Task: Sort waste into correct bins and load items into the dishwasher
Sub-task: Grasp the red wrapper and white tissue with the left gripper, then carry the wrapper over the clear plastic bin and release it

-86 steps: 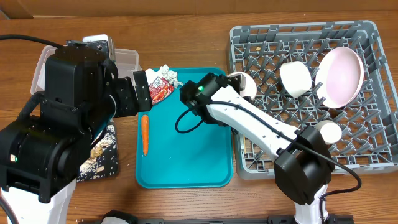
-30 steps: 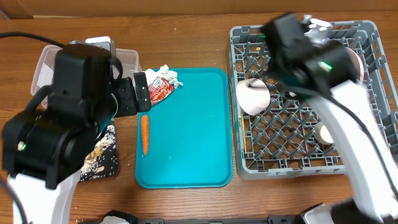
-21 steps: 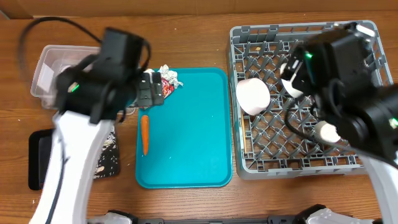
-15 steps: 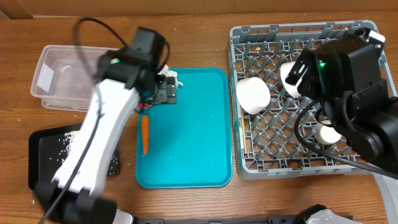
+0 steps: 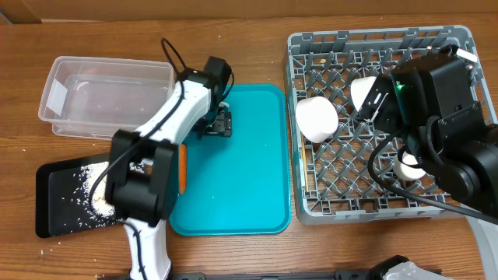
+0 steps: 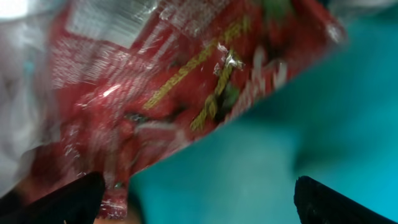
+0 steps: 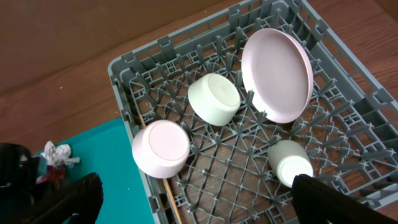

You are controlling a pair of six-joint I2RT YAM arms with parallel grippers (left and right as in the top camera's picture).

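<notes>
The left claw (image 6: 199, 202) is spread wide, close over the red wrapper (image 6: 155, 106), which lies at the far left corner of the teal tray (image 5: 249, 179). The right claw (image 7: 199, 202) is wide too, with nothing in it. It hangs high over the grey rack (image 7: 124, 84), where the pink bowl (image 7: 277, 74), two white bowls (image 7: 214, 98) and the small cup (image 7: 289, 163) sit.

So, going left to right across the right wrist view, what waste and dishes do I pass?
Crumpled paper → first white bowl → second white bowl → pink bowl → cup.
</notes>
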